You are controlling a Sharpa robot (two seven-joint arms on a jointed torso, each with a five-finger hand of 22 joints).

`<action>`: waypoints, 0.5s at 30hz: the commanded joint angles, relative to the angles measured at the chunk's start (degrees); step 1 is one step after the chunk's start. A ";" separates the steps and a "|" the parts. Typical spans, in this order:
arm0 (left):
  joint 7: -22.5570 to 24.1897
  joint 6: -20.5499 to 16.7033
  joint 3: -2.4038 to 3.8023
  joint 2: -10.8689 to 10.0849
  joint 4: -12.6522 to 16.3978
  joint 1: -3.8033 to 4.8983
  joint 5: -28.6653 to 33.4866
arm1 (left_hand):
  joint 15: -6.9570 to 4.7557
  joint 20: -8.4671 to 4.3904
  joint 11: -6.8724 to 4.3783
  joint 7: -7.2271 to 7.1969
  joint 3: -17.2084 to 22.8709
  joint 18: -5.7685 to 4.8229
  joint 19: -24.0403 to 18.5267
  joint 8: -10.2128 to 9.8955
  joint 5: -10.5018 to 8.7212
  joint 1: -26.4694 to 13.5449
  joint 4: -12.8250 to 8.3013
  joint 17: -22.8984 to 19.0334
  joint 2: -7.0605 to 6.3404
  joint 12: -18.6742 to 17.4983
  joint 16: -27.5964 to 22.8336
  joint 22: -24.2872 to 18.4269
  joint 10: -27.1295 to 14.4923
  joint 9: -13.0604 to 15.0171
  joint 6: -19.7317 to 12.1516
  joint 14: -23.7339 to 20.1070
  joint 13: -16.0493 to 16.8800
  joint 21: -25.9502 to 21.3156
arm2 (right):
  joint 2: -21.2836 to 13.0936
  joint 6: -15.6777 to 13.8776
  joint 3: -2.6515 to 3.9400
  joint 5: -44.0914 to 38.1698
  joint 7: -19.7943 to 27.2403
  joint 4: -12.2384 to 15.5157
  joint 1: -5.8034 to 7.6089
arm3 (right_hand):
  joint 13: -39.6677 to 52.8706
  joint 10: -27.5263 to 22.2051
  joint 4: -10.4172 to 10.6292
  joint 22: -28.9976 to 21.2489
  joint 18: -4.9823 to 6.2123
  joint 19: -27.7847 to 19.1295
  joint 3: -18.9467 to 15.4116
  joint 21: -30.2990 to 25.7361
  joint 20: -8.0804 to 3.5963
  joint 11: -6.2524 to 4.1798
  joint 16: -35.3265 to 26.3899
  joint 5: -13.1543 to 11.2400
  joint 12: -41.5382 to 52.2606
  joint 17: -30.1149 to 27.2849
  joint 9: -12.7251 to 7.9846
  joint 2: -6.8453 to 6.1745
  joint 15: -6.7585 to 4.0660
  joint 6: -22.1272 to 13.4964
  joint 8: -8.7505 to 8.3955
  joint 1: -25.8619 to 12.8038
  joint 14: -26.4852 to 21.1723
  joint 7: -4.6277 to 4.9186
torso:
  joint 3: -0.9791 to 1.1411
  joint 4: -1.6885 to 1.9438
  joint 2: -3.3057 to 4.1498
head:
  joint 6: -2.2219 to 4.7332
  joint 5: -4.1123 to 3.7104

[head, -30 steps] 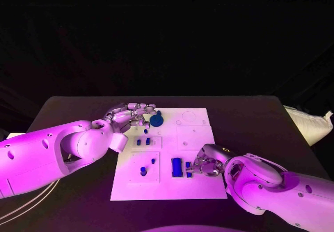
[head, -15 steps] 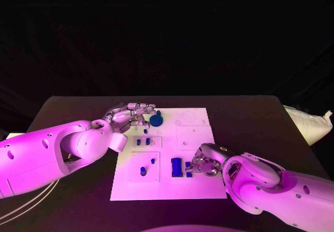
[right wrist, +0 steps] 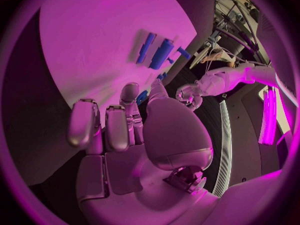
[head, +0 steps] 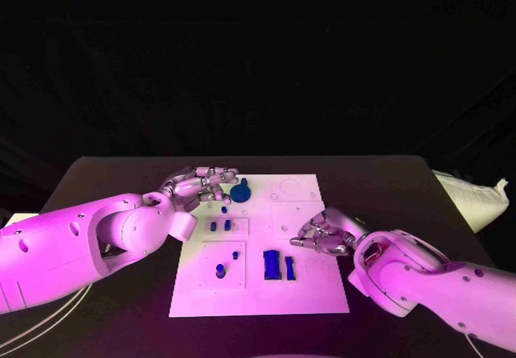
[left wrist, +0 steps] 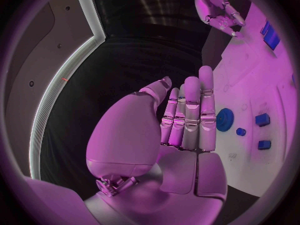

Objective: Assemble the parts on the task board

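The white task board [head: 306, 287] lies mid-table. On it are a blue gear [head: 241, 192] at the far left, two small blue blocks [head: 221, 224], small pegs [head: 221, 271], and a wide bar [head: 272, 264] beside a narrow bar [head: 290, 267]. My left hand [head: 202, 185] hovers just left of the gear [left wrist: 224, 119] with straight fingers [left wrist: 190, 115] and holds nothing. My right hand [head: 323, 233] sits over the board's right-middle, beyond the bars [right wrist: 155, 50], with its fingers [right wrist: 119, 127] curled. A blue patch shows by its thumb; whether it is held I cannot tell.
The black table [head: 118, 179] extends on both sides of the board. A pale bag [head: 473, 195] lies at the table's right edge. Thin cables [head: 32, 328] run off the near left corner.
My right hand has drawn away from the narrow bar toward the board's far side; the bar stays lying beside the wide one. The camera has shifted. The left hand stays by the gear.
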 commanded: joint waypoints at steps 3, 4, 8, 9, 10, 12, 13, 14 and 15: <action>3.68 -1.20 0.03 1.52 -2.93 -0.42 0.90 | 0.95 0.78 0.28 -0.29 -1.42 0.55 -6.39 0.52 -0.08 -0.71 0.43 -5.05 0.32 0.45 -9.03 -3.95 -0.75 -0.11 -0.95 -6.09 -0.33 -6.20 | 1.05 -1.06 0.05 34.79 26.82 -6.79 2.69 | -8.12 -6.82 -2.99 -25.49 4.85 -12.48 1.22 -23.43 1.55 1.98 -26.32 0.28 -9.44 -27.60 -2.00 2.18 2.22 -4.33 -0.12 6.85 -9.13 2.15 | -0.65 -0.51 -2.01 | 1.09 0.18; 4.09 -1.42 0.04 1.72 -3.38 -0.46 1.00 | 1.15 1.02 0.39 -0.21 -1.48 0.56 -7.72 0.56 -0.06 -0.60 0.53 -6.37 0.51 0.30 -11.56 -5.03 -0.68 -0.13 -1.01 -6.83 -0.41 -7.69 | 1.30 -0.38 0.05 37.02 28.43 -7.75 3.04 | -10.00 -8.06 -3.32 -26.65 4.70 -13.32 1.40 -25.27 1.99 2.43 -28.63 0.18 -11.43 -28.71 -2.29 2.45 2.61 -4.73 -0.12 7.76 -10.33 2.51 | -0.70 -0.61 -2.24 | 1.37 0.25; 7.03 -2.87 0.07 3.05 -6.54 -0.63 2.03 | 3.12 3.09 0.67 -0.49 -1.03 0.04 -13.74 0.35 0.03 -0.06 1.05 -12.08 0.90 -1.71 -24.13 -10.77 0.62 -0.18 -0.84 -9.43 -0.60 -14.93 | 3.20 3.90 0.05 49.29 36.66 -13.81 4.96 | -22.58 -9.05 -4.51 -35.04 4.81 -18.08 1.84 -37.83 4.57 4.55 -43.60 -0.15 -21.25 -36.46 -4.48 3.16 5.44 -5.32 -0.21 11.94 -16.55 4.25 | -0.82 -0.86 -2.98 | 2.45 0.42; 7.57 -3.12 0.08 3.36 -7.24 -0.65 2.25 | 3.57 3.66 0.86 -0.41 -0.77 0.09 -15.07 0.12 0.04 0.17 1.12 -13.21 0.97 -2.67 -26.83 -12.37 0.82 -0.20 -0.80 -9.29 -0.61 -16.72 | 3.61 4.61 0.05 51.03 37.87 -14.93 5.30 | -25.50 -9.15 -4.85 -37.39 4.49 -19.94 2.17 -41.39 5.50 5.16 -47.92 -0.39 -23.12 -38.84 -5.21 3.47 6.19 -5.68 -0.26 13.13 -19.42 4.25 | -0.80 -0.81 -3.17 | 2.62 0.38; 8.20 -3.42 0.09 3.77 -8.14 -0.67 2.46 | 3.91 4.34 1.06 -0.27 -0.59 0.20 -16.16 -0.21 0.01 0.30 1.20 -14.31 0.91 -3.77 -29.51 -14.02 1.09 -0.22 -0.76 -9.01 -0.59 -18.41 | 4.16 5.37 0.05 52.93 39.23 -16.33 5.73 | -28.21 -8.96 -5.17 -39.61 4.59 -21.43 2.32 -44.65 6.20 5.75 -51.40 -0.65 -24.54 -41.06 -6.00 3.43 7.24 -6.13 -0.27 14.03 -21.16 4.48 | -0.77 -0.82 -3.35 | 2.99 0.44; 9.33 -4.06 0.13 4.63 -9.99 -0.69 2.90 | 4.41 5.56 1.27 -0.40 -0.24 0.69 -17.20 -0.84 0.07 0.68 1.22 -16.25 0.97 -5.96 -34.26 -17.07 1.79 -0.22 -0.43 -7.97 -0.59 -21.00 | 5.41 6.61 0.06 55.81 41.45 -19.10 6.53 | -35.90 -8.70 -5.74 -44.75 5.09 -20.87 2.62 -51.11 8.03 6.00 -58.45 -0.85 -25.37 -46.60 -8.34 3.61 8.51 -6.56 -0.22 15.37 -21.53 4.75 | -0.65 -0.83 -3.71 | 3.16 0.51; 9.62 -4.22 0.14 4.90 -10.56 -0.70 3.06 | 4.85 5.79 1.35 -0.31 -0.27 0.63 -17.74 -0.99 0.06 0.58 1.32 -16.77 0.96 -6.49 -35.54 -17.74 1.74 -0.22 -0.36 -8.57 -0.62 -21.61 | 5.82 6.92 0.07 56.47 42.02 -19.94 6.72 | -37.31 -9.10 -5.93 -45.68 4.94 -20.97 2.76 -52.32 8.34 6.16 -59.77 -0.96 -25.32 -47.66 -8.84 3.76 8.77 -6.71 -0.22 15.56 -21.92 4.86 | -0.61 -0.86 -3.82 | 3.42 0.59; 10.05 -4.46 0.16 5.39 -11.51 -0.71 3.31 | 5.16 6.13 1.54 -0.22 -0.26 0.62 -18.41 -1.24 0.04 0.61 1.33 -17.37 0.99 -7.18 -36.96 -18.64 1.71 -0.23 -0.32 -8.84 -0.62 -22.16 | 6.53 7.39 0.08 57.39 42.88 -21.35 6.99 | -39.33 -9.27 -6.27 -46.95 5.04 -20.67 2.89 -53.86 8.61 6.35 -61.31 -1.08 -25.26 -49.12 -9.60 3.84 9.12 -6.87 -0.19 15.73 -21.77 4.94 | -0.57 -0.89 -4.05 | 3.57 0.67; 10.43 -4.71 0.18 5.87 -12.43 -0.71 3.50 | 5.33 6.43 1.68 -0.13 -0.29 0.68 -18.84 -1.50 0.03 0.67 1.31 -17.89 0.99 -7.82 -38.17 -19.50 1.75 -0.24 -0.28 -8.73 -0.60 -22.29 | 7.23 7.85 0.10 58.11 43.61 -22.74 7.20 | -40.95 -9.45 -6.61 -47.91 5.03 -20.19 3.05 -54.96 8.81 6.51 -62.44 -1.08 -25.35 -50.27 -10.23 3.92 9.24 -6.99 -0.21 15.89 -21.48 4.91 | -0.56 -0.90 -4.25 | 3.74 0.70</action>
